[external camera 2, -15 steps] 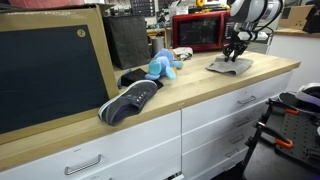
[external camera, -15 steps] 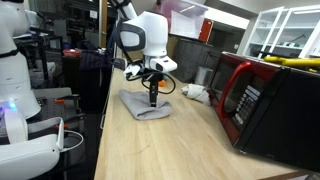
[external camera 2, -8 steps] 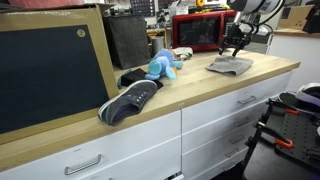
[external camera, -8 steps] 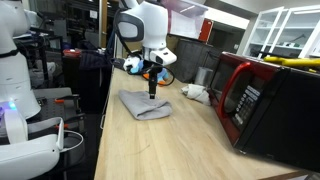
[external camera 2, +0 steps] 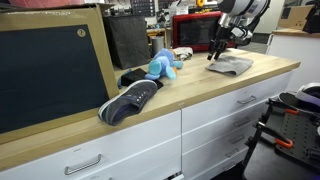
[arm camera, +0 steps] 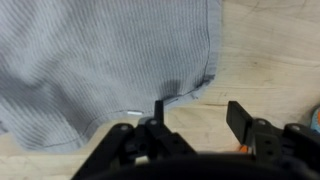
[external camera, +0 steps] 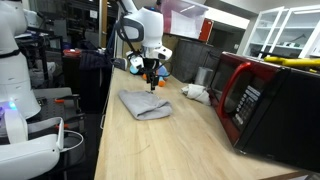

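Tool [arm camera: 197,110] above cloth [arm camera: 100,60] edge, jaws apart

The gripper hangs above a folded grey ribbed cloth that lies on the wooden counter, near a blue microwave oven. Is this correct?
Not quite: the microwave oven is red, not blue, as an exterior view shows. The rest holds: the gripper hangs above the folded grey ribbed cloth on the wooden counter.
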`<control>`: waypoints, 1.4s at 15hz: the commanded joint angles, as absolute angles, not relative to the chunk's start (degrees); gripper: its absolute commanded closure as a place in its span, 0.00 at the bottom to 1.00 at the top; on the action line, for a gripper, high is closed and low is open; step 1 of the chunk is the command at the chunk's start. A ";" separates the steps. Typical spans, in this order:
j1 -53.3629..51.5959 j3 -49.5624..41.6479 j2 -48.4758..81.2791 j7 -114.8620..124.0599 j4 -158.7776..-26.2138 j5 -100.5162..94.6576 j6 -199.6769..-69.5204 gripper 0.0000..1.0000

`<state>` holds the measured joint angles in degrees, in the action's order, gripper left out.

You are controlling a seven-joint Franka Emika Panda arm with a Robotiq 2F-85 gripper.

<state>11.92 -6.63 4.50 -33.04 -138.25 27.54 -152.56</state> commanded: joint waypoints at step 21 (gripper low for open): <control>14.61 -7.45 11.31 -38.02 -139.13 3.31 -153.75 1.00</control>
<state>14.39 -8.73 10.20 -37.95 -135.10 0.75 -147.58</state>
